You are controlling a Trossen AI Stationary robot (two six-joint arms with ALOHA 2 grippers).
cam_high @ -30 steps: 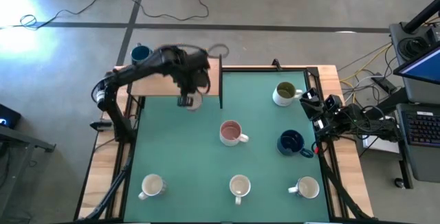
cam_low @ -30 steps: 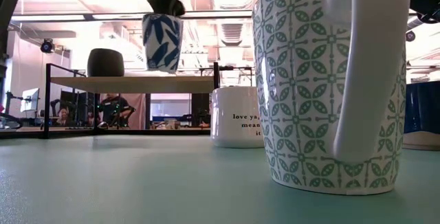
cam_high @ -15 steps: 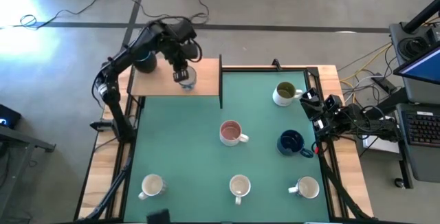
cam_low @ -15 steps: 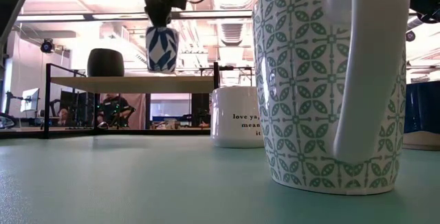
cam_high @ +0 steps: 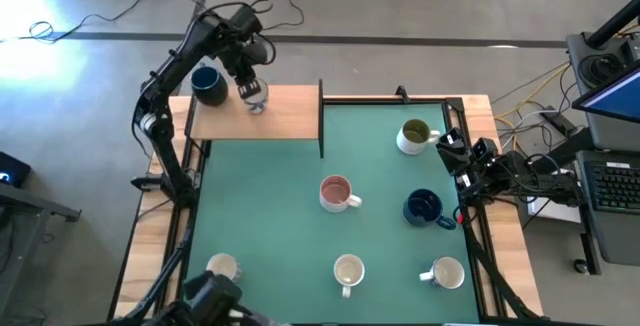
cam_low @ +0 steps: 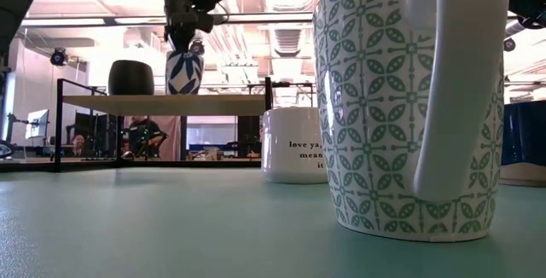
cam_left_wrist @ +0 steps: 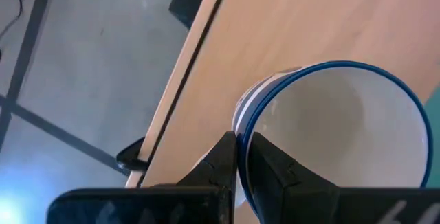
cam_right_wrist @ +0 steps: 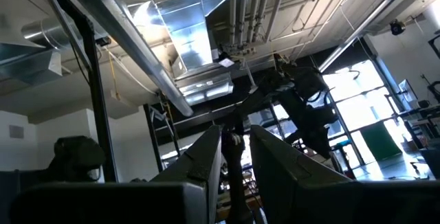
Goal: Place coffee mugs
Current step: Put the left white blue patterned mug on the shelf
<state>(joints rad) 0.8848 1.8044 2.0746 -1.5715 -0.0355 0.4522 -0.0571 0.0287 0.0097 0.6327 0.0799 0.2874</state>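
The patterned mug (cam_low: 401, 99) is cut off at the low view's top, hiding mugs behind it.

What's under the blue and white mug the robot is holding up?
Under the blue-and-white mug, pinched at its rim by the left gripper, is the wooden shelf. The mug hangs above it, beside the dark blue mug. Its bottom is hidden.

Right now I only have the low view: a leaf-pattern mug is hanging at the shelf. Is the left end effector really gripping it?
Observer: Yes. The left wrist view shows the left end effector shut on the mug, one finger inside the rim and one outside.
Operator: Where on the shelf?
Observer: From above, it is over the wooden shelf, close beside the dark blue mug.
Operator: Right arm?
Observer: The right end effector waits at the table's right edge, holding nothing.
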